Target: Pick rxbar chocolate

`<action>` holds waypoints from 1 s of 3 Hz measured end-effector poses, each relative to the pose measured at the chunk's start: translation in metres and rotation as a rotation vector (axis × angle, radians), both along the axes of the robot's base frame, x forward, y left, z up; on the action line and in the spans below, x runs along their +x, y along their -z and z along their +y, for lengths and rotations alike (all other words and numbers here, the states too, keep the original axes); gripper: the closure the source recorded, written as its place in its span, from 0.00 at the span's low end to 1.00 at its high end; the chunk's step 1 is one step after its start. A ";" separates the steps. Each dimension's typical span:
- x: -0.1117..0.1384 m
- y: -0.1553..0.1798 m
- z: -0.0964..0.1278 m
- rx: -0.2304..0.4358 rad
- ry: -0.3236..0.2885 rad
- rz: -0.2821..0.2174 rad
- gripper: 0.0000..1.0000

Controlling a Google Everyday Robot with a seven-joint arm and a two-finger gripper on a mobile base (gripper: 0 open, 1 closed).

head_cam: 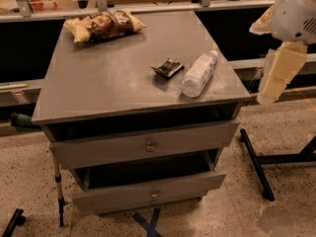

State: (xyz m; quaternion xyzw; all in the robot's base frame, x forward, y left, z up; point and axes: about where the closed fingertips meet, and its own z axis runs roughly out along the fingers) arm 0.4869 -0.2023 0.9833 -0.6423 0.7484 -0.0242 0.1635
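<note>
The rxbar chocolate (168, 67) is a small flat black wrapper with pale markings. It lies on the grey cabinet top (108, 83), right of centre. A clear plastic water bottle (198, 73) lies on its side just to the right of it. My gripper (277, 73) shows as a pale cream piece below the white arm (296, 11) at the right edge. It hangs beyond the cabinet's right side, well apart from the bar and well above the top's level.
A yellow-brown chip bag (103, 24) lies at the back left of the top. The cabinet has two drawers (148, 147), both pulled slightly open. A railing (148, 6) runs behind it. Black stand legs (256, 167) lie on the floor at the right.
</note>
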 end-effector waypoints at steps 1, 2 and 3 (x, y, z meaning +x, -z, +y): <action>0.045 -0.001 0.006 -0.003 -0.083 0.026 0.00; 0.092 -0.006 0.025 0.005 -0.188 -0.003 0.00; 0.124 -0.001 0.048 -0.002 -0.276 -0.023 0.00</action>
